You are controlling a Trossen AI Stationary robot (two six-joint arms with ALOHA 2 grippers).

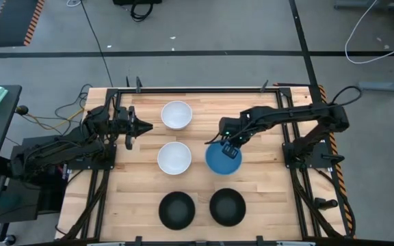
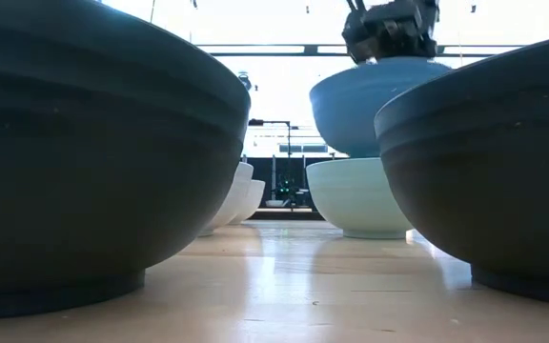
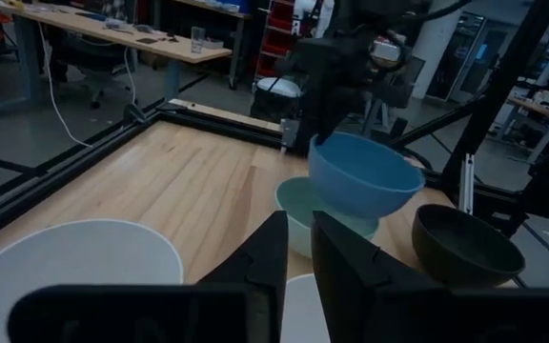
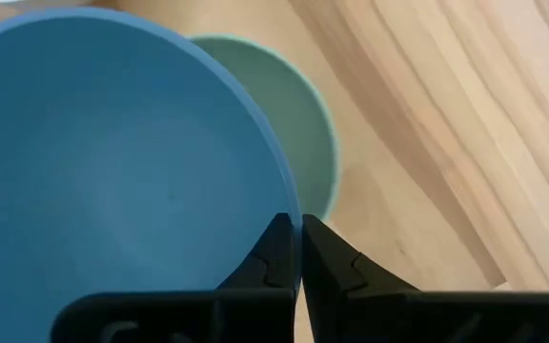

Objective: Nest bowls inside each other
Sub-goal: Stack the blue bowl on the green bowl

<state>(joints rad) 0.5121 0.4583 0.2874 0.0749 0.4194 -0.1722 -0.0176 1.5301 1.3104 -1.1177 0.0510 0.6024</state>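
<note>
My right gripper (image 1: 230,147) is shut on the blue bowl (image 1: 221,162) and holds it over the pale mint green bowl (image 4: 298,114), which sits on its base on the table. From above, the blue bowl covers the mint one almost wholly. Both show in the low view, the blue bowl (image 2: 379,100) just above the mint bowl (image 2: 358,195). Two white bowls (image 1: 176,115) (image 1: 174,158) stand left of them. Two black bowls (image 1: 176,209) (image 1: 227,207) stand at the near edge. My left gripper (image 1: 144,126) waits slightly open, above the table left of the white bowls. My right gripper pinches the blue bowl's rim (image 4: 289,214) on its far side, one finger inside the bowl and one outside. The fingers come from above, pointing down. The bowl hangs lifted clear of the table, slightly tilted, over the mint bowl and offset from its middle.
Bare wood lies right of the blue bowl and between the rows of bowls. A black frame (image 1: 204,89) runs round the tabletop. The black bowls (image 2: 84,143) fill the low view's foreground.
</note>
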